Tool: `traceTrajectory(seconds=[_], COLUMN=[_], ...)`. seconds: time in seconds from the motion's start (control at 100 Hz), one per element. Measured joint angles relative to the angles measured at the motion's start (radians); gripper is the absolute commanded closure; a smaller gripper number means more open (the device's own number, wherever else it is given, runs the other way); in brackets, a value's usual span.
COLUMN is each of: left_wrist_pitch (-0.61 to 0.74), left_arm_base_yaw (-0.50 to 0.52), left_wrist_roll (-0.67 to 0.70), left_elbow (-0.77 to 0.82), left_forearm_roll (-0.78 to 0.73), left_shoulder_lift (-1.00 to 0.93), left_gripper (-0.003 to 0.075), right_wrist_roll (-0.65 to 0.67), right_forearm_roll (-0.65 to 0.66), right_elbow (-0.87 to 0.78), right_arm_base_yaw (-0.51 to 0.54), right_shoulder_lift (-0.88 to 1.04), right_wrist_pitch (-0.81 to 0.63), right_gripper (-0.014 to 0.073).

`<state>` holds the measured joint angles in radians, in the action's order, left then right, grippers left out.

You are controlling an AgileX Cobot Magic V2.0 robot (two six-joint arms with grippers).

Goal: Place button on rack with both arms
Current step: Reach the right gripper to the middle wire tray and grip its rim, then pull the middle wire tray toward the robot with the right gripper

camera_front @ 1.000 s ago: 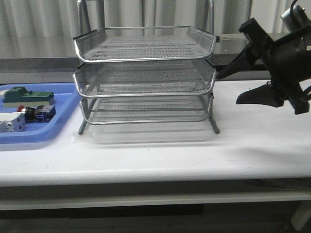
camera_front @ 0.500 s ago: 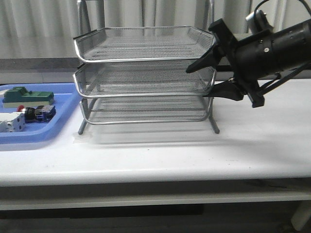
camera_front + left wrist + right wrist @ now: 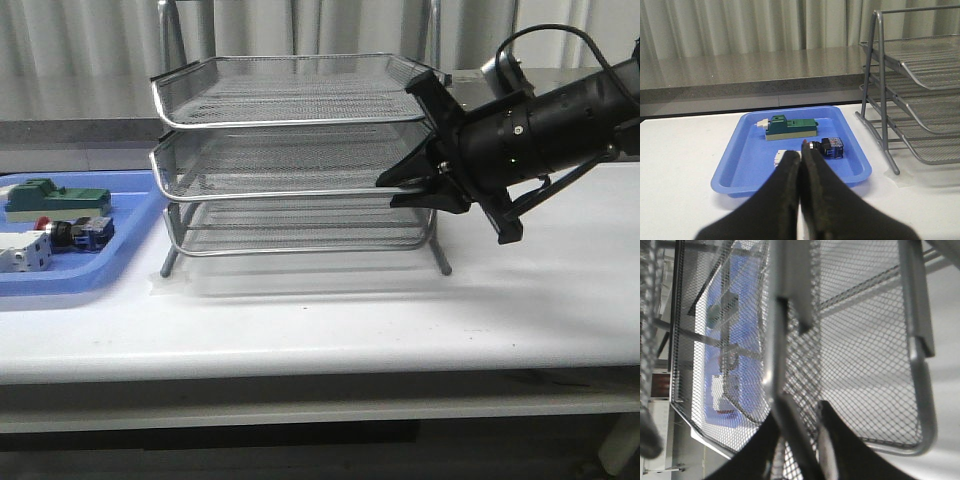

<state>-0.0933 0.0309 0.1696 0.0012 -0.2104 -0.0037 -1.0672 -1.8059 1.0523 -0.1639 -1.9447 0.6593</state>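
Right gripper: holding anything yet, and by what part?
The right gripper has its jaws around the front rim of the rack's middle tray; whether they are clamped cannot be told. The left gripper is shut, empty.

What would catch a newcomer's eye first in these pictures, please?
The three-tier wire-mesh rack at table centre, with the right claw pinching the middle tray's front rim near its right corner. Next, the blue tray at left, holding the red-headed button; the left claw is shut, empty.

button (image 3: pixel 826 147) partly hidden behind left pincer (image 3: pixel 800 162), rack (image 3: pixel 920 100) cropped
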Motion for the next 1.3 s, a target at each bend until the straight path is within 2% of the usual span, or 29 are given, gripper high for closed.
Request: traceTrajectory(seconds=[0.07, 0.46, 0.73, 1.3], left_wrist_pitch=[0.000, 0.000, 0.000, 0.000], left_arm_base_yaw=[0.000, 0.000, 0.000, 0.000], left_wrist_roll=[0.000, 0.000, 0.000, 0.000], left_elbow=[0.000, 0.000, 0.000, 0.000], left_forearm_roll=[0.000, 0.000, 0.000, 0.000], left_shoulder_lift=[0.000, 0.000, 0.000, 0.000], left_gripper=[0.0741, 0.0741, 0.0741, 0.0741], right_wrist_roll=[0.002, 0.002, -0.044, -0.176], right_forearm_roll=[-0.007, -0.026, -0.027, -0.029], right_elbow=[0.000, -0.045, -0.189, -0.516], right_arm_base_yaw=[0.002, 0.004, 0.010, 0.011], right_shoulder_lift=[-0.002, 0.000, 0.040, 0.238], right_wrist_pitch=[0.008, 0.042, 0.134, 0.180], right_gripper=[0.0599, 0.0599, 0.0599, 0.0599])
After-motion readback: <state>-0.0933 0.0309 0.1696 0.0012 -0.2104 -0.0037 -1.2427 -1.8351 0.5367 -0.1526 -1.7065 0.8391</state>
